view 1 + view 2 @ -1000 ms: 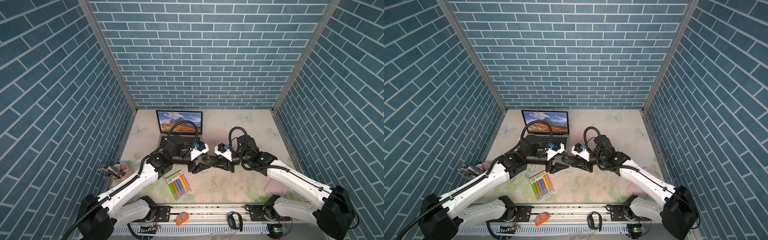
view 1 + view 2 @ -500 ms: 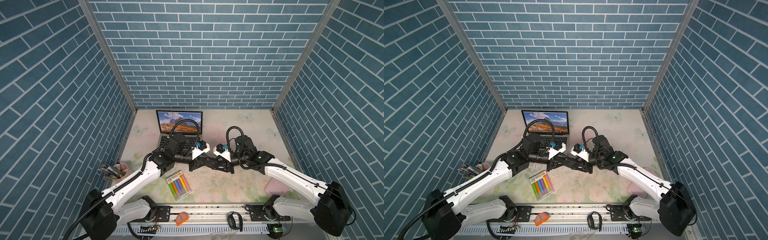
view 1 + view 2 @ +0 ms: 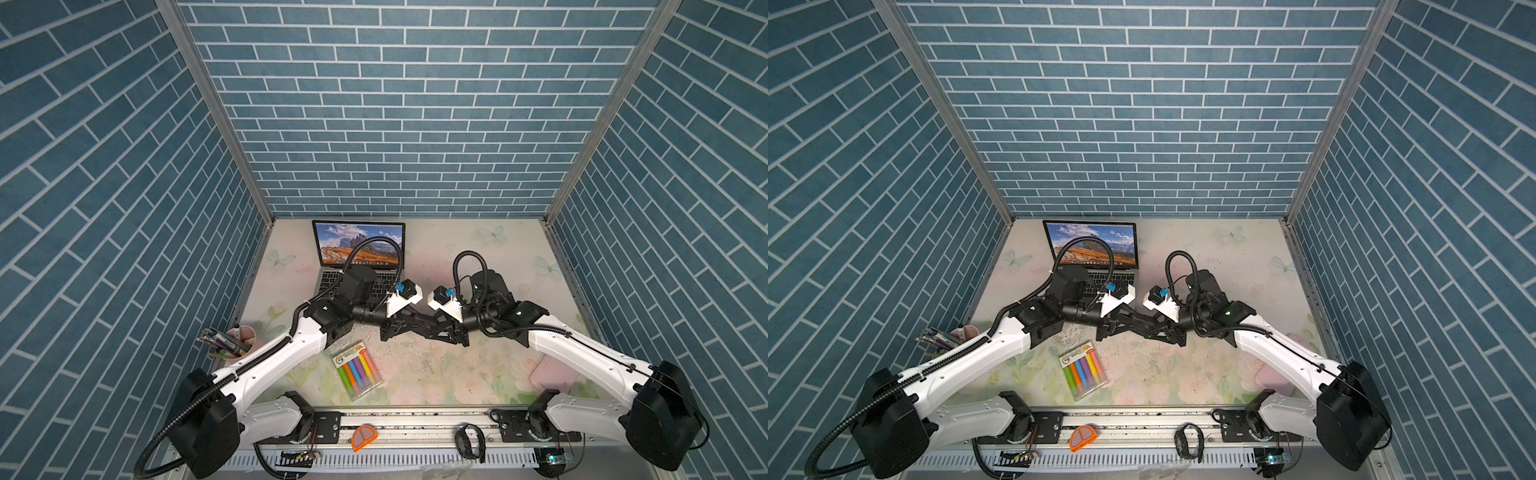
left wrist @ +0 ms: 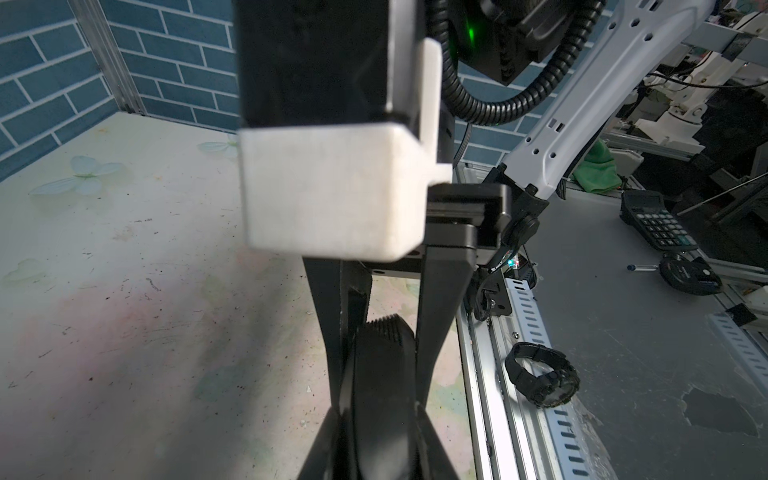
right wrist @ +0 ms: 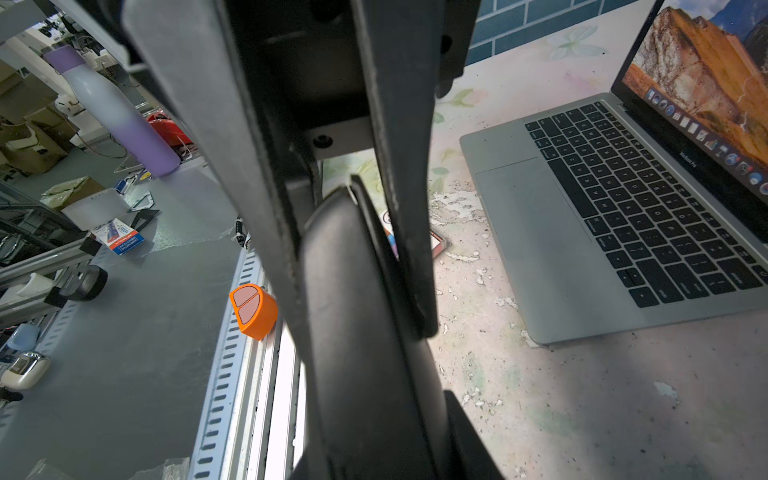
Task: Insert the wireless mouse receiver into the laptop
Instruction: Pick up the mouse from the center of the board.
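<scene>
Over the last second the left arm has pushed in toward the right one, and the left gripper (image 5: 368, 322) has gone from half-spread to clamped, so the two sets of fingers now overlap over the middle of the table (image 5: 582, 395). The receiver shows in no view. It is probably stowed inside the mouse (image 4: 384, 357), but neither that nor its long axis can be told. The mouse, a smooth matt-black oval with a ribbed rim at one end, is held edge-on, its length running from one wrist to the other. The right gripper (image 4: 379, 409) pinches its flat faces. The left gripper is closed on it from the opposite end, one finger pressing a thin curved black cover (image 5: 386, 253) against the body, with one edge of the cover standing slightly off. The laptop (image 5: 540, 249), brushed silver with black keys and a wide trackpad, lies open behind and to the left of the grip, so the left arm is nearer. The coming move likely turns on freeing the cover; no side port is visible.
</scene>
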Motion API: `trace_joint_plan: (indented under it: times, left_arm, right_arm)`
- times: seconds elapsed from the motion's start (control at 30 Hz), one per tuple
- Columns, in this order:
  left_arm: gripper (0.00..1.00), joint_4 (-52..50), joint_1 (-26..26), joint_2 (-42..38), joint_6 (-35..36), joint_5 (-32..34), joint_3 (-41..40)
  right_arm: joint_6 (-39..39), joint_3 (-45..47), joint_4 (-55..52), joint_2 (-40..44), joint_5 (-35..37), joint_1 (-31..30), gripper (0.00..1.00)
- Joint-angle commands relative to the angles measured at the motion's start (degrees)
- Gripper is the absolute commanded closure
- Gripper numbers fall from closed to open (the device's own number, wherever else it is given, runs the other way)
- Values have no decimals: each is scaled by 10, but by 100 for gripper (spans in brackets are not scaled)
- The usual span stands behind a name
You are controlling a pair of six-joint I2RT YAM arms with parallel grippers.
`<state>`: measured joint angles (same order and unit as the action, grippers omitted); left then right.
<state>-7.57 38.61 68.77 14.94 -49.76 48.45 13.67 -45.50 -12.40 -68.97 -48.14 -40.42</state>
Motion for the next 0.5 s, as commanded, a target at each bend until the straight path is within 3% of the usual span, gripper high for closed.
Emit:
trace_joint_plan:
  times: [0.0,0.13,0.37,0.47]
  left_arm:
    - [99,2,4,10,-31,-17,13]
    - [100,11,1,22,-75,26,6]
    - [100,86,-20,50,-225,91,-28]
    - [100,101,-44,69,-335,136,-33]
  right_arm:
    - [-21,-11,58,14,36,3,55]
    - [-43,5,81,31,113,4,35]
    - [-147,64,172,91,230,22,29]
    - [-236,94,223,104,253,35,29]
